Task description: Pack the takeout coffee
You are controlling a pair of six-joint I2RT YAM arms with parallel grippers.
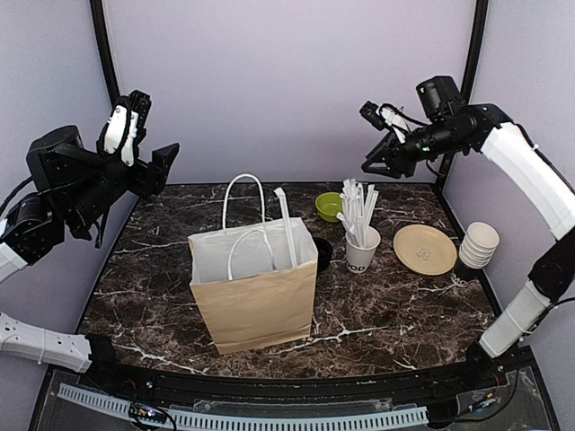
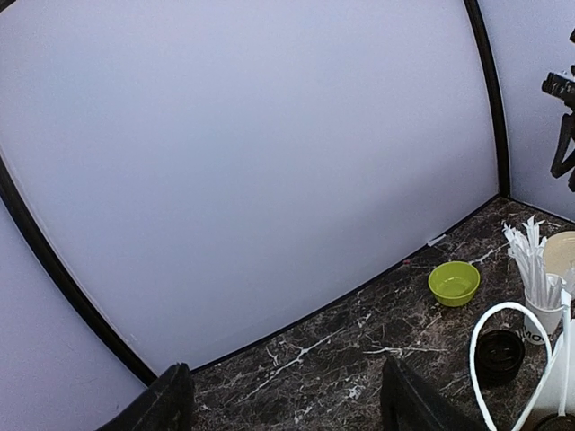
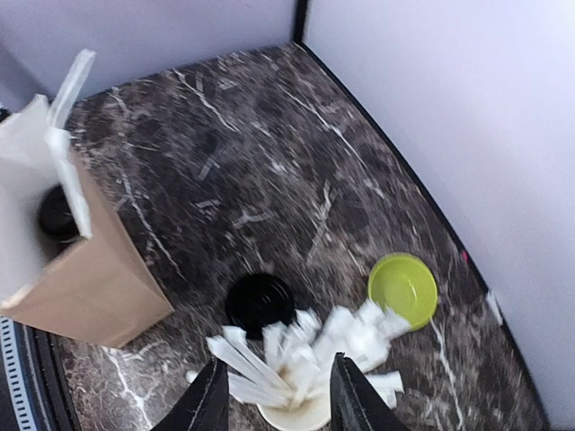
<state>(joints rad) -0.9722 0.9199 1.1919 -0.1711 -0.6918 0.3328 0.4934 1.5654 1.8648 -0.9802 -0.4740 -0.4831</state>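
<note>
One coffee (image 3: 56, 215) is judged to be packed: its dark lid is seen inside the bag (image 3: 99, 287) from both wrists, while in the top view nothing is seen in the bag but a straw (image 1: 286, 224). A second coffee (image 1: 323, 254) is left on the tabletop (image 1: 153, 269), just beside the bag at its 2 o'clock. The left claw (image 2: 286, 377) and right claw (image 3: 278, 368) are held high, spread and empty.

Robot lab booth, café mock-up: plain walls (image 1: 287, 90), black frame poles (image 1: 101, 45), marble-look table (image 1: 153, 269), straw cup (image 1: 362, 250), paper bag (image 1: 256, 301).
</note>
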